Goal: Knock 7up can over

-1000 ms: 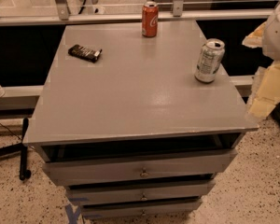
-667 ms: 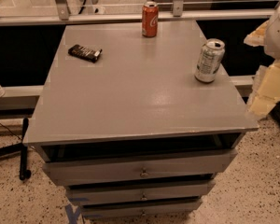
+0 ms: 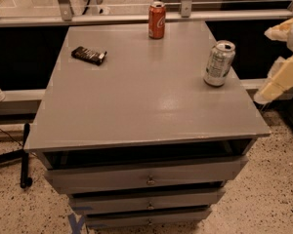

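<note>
The 7up can [image 3: 219, 63] is silvery-white with green print and stands upright near the right edge of the grey cabinet top [image 3: 141, 101]. My gripper [image 3: 282, 57] shows as cream-coloured parts at the right border of the camera view. It hangs off the cabinet's right side, about level with the can and a short way to the right of it. It does not touch the can. Much of the gripper is cut off by the frame edge.
A red cola can [image 3: 156, 19] stands upright at the back edge of the top. A dark snack packet [image 3: 89, 55] lies at the back left. Drawers [image 3: 146, 177] sit below the top. A rail and glass panel run behind the cabinet.
</note>
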`<action>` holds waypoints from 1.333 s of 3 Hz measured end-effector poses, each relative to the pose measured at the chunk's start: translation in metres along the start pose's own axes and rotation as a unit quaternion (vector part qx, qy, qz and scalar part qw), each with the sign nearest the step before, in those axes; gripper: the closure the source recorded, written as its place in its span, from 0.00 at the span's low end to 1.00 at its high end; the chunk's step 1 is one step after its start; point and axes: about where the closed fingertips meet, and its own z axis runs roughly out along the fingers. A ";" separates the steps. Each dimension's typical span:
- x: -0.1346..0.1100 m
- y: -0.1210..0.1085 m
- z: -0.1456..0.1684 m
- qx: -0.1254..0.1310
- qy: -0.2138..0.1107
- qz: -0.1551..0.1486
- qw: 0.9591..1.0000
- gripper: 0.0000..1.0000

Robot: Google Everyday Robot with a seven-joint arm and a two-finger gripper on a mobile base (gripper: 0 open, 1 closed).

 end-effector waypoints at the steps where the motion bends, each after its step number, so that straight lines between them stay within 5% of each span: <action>1: 0.007 -0.043 0.025 0.021 -0.076 0.024 0.997 0.00; 2: 0.006 -0.072 0.055 0.029 -0.144 0.052 0.988 0.00; 4: -0.018 -0.078 0.101 0.015 -0.265 0.107 0.958 0.00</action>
